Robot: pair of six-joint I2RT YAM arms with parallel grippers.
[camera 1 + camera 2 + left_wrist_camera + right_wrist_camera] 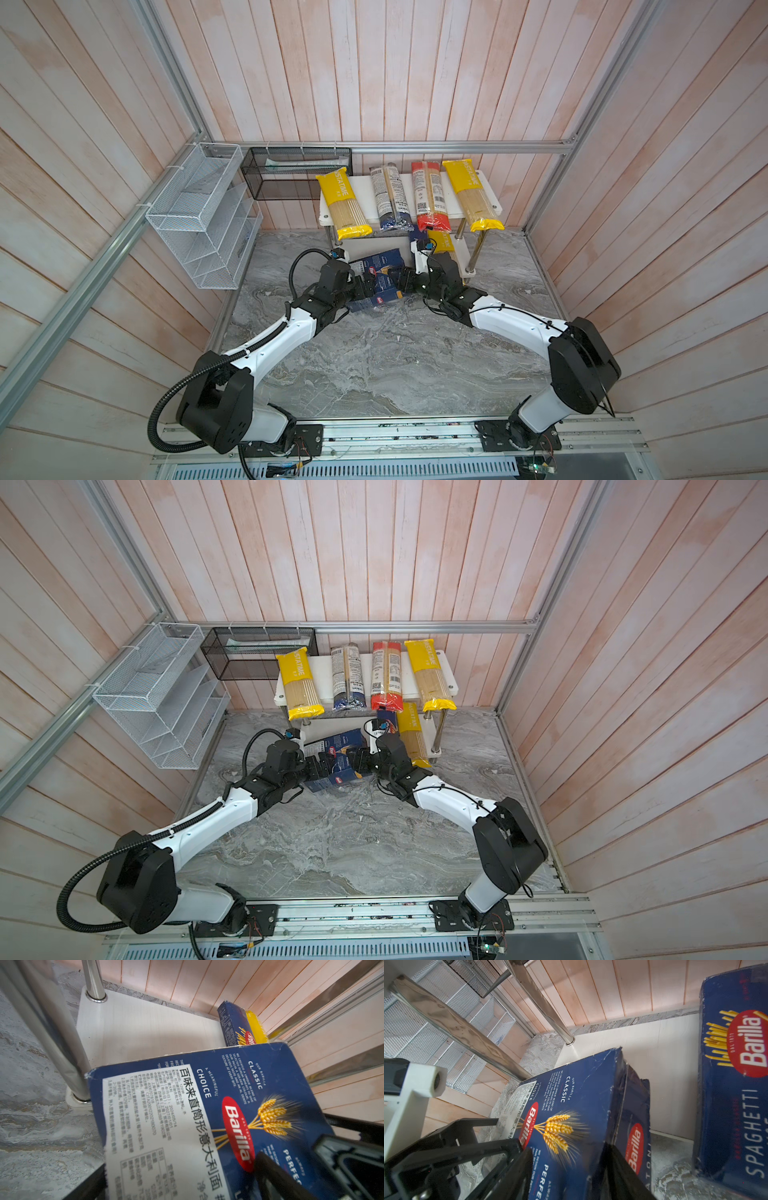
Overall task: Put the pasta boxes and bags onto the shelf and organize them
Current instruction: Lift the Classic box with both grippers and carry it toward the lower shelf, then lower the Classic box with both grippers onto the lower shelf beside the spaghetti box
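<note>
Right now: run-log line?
left gripper: open at wide dark blue Barilla cardboard box | right gripper: shut on same box | box: far end over white two-tier shelf lower board

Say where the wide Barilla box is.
In both top views the wide Barilla box is central, between left gripper and right gripper, at the shelf front, left of the spaghetti box.

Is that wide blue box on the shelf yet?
Only partly: the box has its far end over the shelf's lower board, while the rest sticks out over the marble table.
</note>
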